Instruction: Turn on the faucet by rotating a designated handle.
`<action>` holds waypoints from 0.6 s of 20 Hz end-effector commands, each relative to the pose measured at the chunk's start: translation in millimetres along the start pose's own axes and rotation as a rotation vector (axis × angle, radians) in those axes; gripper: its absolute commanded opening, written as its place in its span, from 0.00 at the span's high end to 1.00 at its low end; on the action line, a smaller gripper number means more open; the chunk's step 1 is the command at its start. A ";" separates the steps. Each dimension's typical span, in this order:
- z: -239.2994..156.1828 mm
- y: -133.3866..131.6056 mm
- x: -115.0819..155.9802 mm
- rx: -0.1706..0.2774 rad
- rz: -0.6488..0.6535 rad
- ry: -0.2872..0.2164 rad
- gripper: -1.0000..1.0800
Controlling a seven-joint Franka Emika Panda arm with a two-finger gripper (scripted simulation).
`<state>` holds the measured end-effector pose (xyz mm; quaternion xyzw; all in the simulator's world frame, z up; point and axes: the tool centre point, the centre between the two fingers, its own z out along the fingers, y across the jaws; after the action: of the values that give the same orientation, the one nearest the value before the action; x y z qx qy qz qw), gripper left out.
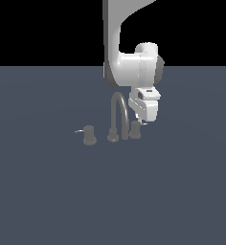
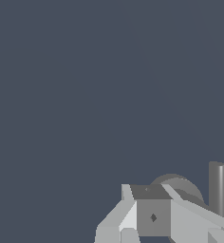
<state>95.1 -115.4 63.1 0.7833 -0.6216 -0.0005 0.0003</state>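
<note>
The faucet (image 1: 118,114) is a small dull-grey set with an arched gooseneck spout. The handle (image 1: 135,131) is the stubby grey knob close against the spout's downturned tip (image 1: 125,133). My gripper (image 1: 143,122) hangs just above the handle on the exterior view's right, its fingers pressed together with nothing seen between them. In the wrist view the gripper (image 2: 149,199) sits in front of the round knob (image 2: 182,186), and a grey upright cylinder (image 2: 217,189) stands beside it. The handle's lever shows just below the fingertips in the exterior view.
A twin knob (image 1: 89,135) with a thin lever (image 1: 79,130) stands apart on the exterior view's left of the spout's base (image 1: 113,137). The flat dark blue-grey floor (image 1: 48,191) spreads all around.
</note>
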 end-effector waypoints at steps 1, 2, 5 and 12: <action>0.1 -0.4 0.2 0.001 0.001 0.000 1.00; 0.1 -0.1 0.1 0.000 0.001 0.000 1.00; 0.2 10.0 5.6 0.000 0.001 0.000 1.00; 0.1 31.2 17.6 0.001 0.001 0.000 1.00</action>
<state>75.9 -131.3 62.9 0.7855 -0.6189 0.0026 -0.0031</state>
